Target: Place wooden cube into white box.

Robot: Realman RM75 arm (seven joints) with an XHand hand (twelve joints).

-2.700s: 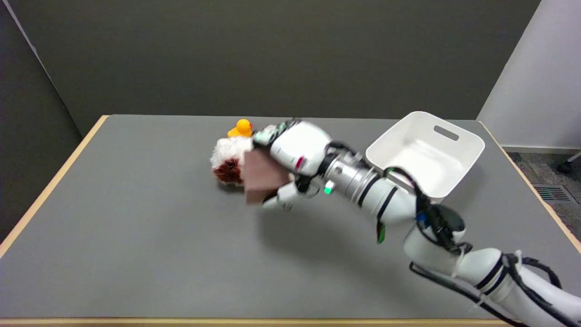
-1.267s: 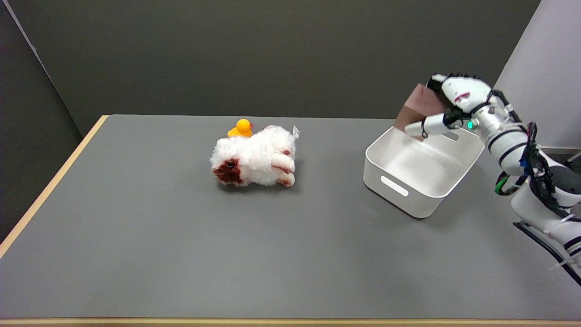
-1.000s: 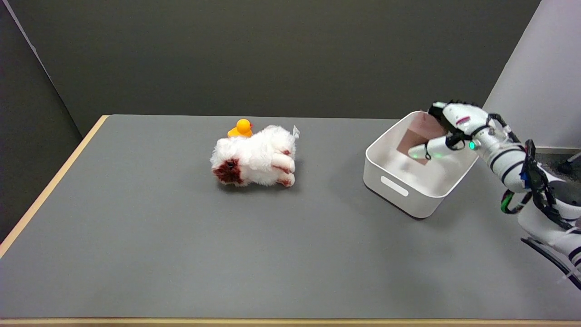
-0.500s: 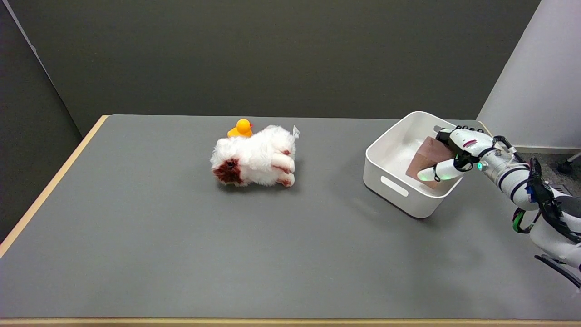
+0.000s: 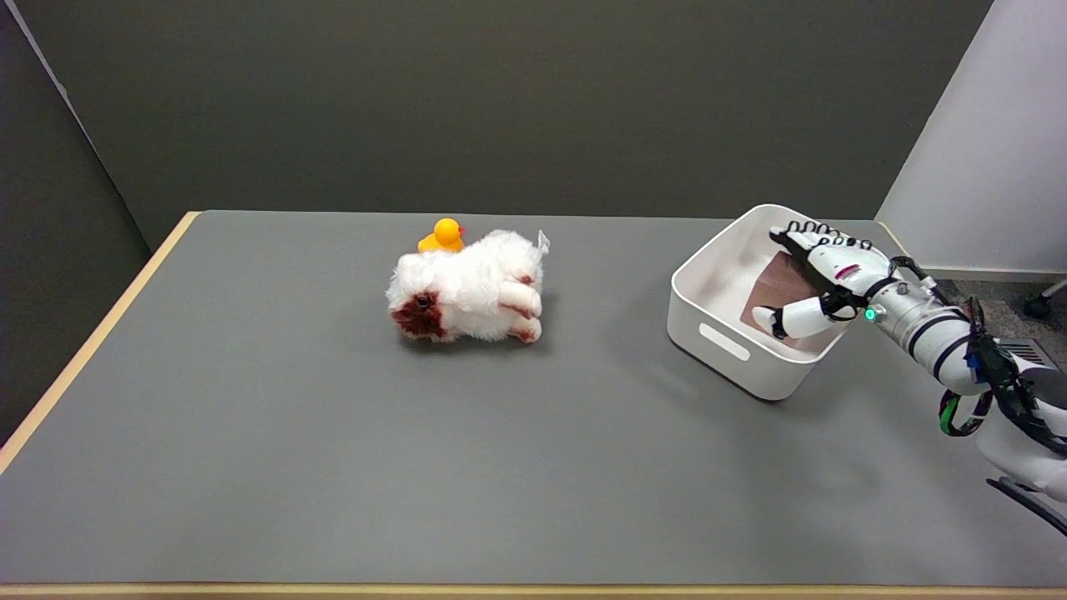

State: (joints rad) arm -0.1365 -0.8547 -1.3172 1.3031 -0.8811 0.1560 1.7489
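The robot's right hand point(image 5: 821, 279) reaches into the smooth white box point(image 5: 725, 342) at the table's right, fingers spread above and thumb below a flat-faced brown wooden cube point(image 5: 775, 287) inside it; the hand does not grasp the cube. A fluffy white plush dog point(image 5: 467, 287) lies mid-table on the matte grey table point(image 5: 333, 458), a glossy yellow rubber duck point(image 5: 442, 236) just behind it.

My right hand point(image 5: 821, 279): over the white box, fingers spread apart above the cube, thumb in front of it; whether they touch it I cannot tell.
Wooden cube point(image 5: 775, 287): inside the white box point(image 5: 723, 342), near its right wall.
Plush toy point(image 5: 467, 287): lying mid-table, well apart from the box.
Yellow duck point(image 5: 442, 235): just behind the plush toy.
Table point(image 5: 333, 450): grey top, wooden edge.
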